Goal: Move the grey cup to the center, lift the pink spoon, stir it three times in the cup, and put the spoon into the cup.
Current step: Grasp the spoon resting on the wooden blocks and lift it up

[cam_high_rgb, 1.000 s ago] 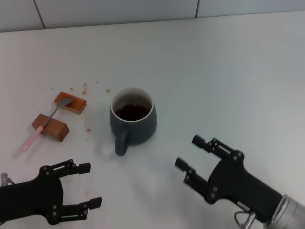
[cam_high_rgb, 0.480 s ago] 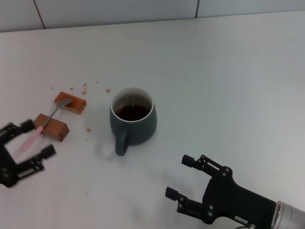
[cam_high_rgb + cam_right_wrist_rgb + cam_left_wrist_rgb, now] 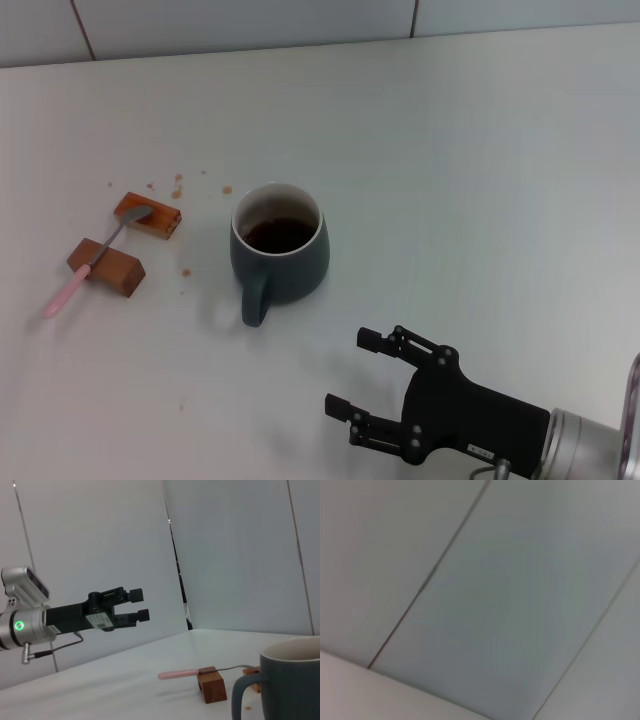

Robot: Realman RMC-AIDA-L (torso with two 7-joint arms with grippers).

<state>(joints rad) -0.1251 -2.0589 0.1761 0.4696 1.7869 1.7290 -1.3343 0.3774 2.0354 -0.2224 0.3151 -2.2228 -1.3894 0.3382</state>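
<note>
The grey cup (image 3: 279,253) stands upright on the table (image 3: 480,150), a little to the 9 o'clock side of the middle of the head view. Its handle points toward 6 o'clock, to the robot, and there is dark liquid inside. The pink spoon (image 3: 92,263) lies at about 9 o'clock from the cup, well apart from it. It rests across two brown blocks (image 3: 107,266): the metal bowl on the far block, the pink handle sticking out past the near block, its end in the air above the table.

The right gripper (image 3: 368,374) hovers at about 5 o'clock from the cup, near but not touching it, with its jaws apart and turned toward the cup. The left gripper (image 3: 140,605) shows only in the right wrist view, raised high above the table on the spoon's side, jaws apart with nothing between them.

The cup seems to be placed already, so the step in hand is probably to fetch the spoon. For this the left gripper should descend over the pink handle where it is free of the near block. It should close gently across the thin handle, then lift straight up so the blocks are not pushed.
</note>
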